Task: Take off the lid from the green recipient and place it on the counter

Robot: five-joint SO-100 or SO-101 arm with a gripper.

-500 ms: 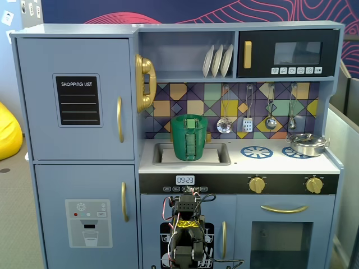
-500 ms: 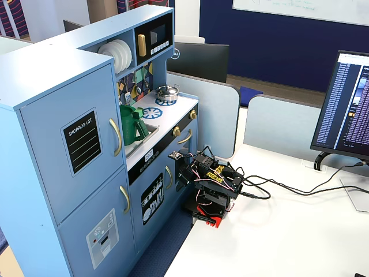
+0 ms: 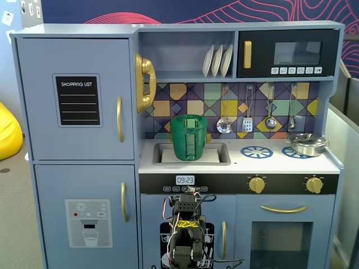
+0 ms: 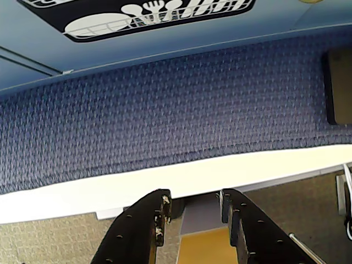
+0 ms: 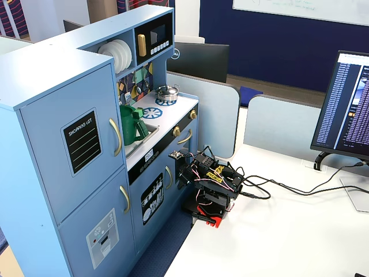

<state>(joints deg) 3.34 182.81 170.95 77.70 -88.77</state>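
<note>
The green recipient [image 3: 189,140] stands upright in the sink basin of the toy kitchen, also in the other fixed view [image 5: 131,124]. The lid [image 3: 189,117] sits on top of it. The pale counter [image 3: 269,163] stretches to the right of the sink. My arm [image 3: 188,230] is folded low in front of the kitchen's lower doors, well below the counter and apart from the recipient. In the wrist view my gripper [image 4: 193,199] points down at the blue carpet and the white table edge; its two black fingers stand apart with nothing between them.
A silver pot [image 3: 307,143] sits on the right burner print. Utensils hang on the back wall [image 3: 247,120]. The arm's base [image 5: 210,190] stands on a white desk, with cables and a monitor [image 5: 346,109] to the right.
</note>
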